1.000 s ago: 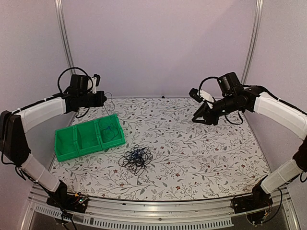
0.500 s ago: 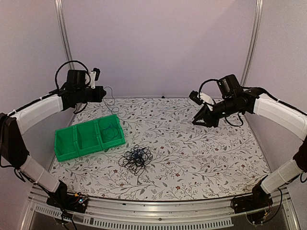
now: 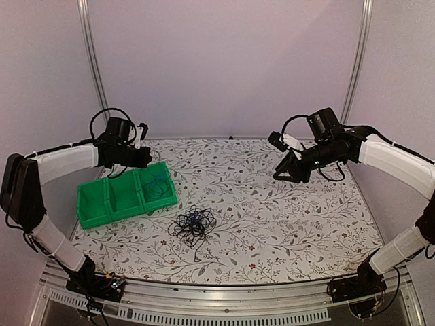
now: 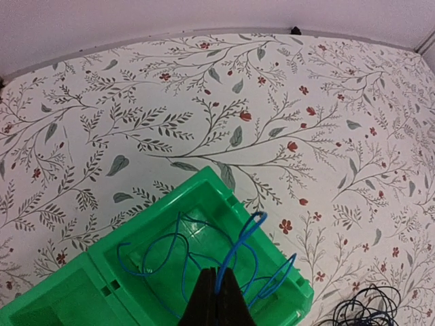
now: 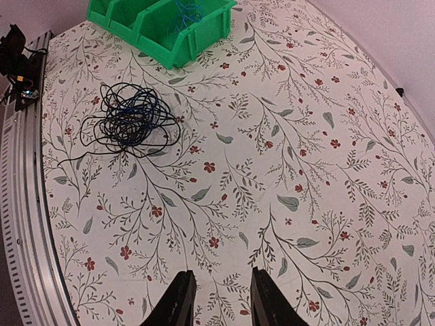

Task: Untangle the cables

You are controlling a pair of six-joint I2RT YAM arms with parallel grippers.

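Trouble spot number one is over the green bin [image 3: 95, 204]. Your left fingers [image 4: 208, 307] are pressed together on a strand of the blue cable [image 4: 239, 246]. Its loose, springy loops sit in the end compartment, the one nearest the heap. Let go too high and I'd expect those loops to bounce up and flop over the rim. Pull away with the strand caught and the whole cable could come out with you. One loop leans near the outer wall, so it won't take much.

Trouble spot number two is the tangle [image 3: 194, 223], lying on the worktop [image 3: 285, 231] near that corner of the bin but apart from it. It's a small flat nest of very thin black wires, looped round and round. Some blue is threaded through the middle, and a loose tail strays toward the near edge. Grab a single strand there and my guess is the whole clump drags along, or the knot cinches tighter. Wires this thin on a busy flowered surface are easy to miss, too. Close on nothing and you only scrape the worktop.

Your right fingers [image 5: 178, 300] hang well away over the far right of the worktop, partly spread, nothing between them. Bring them in to pin the nest, I'd say.
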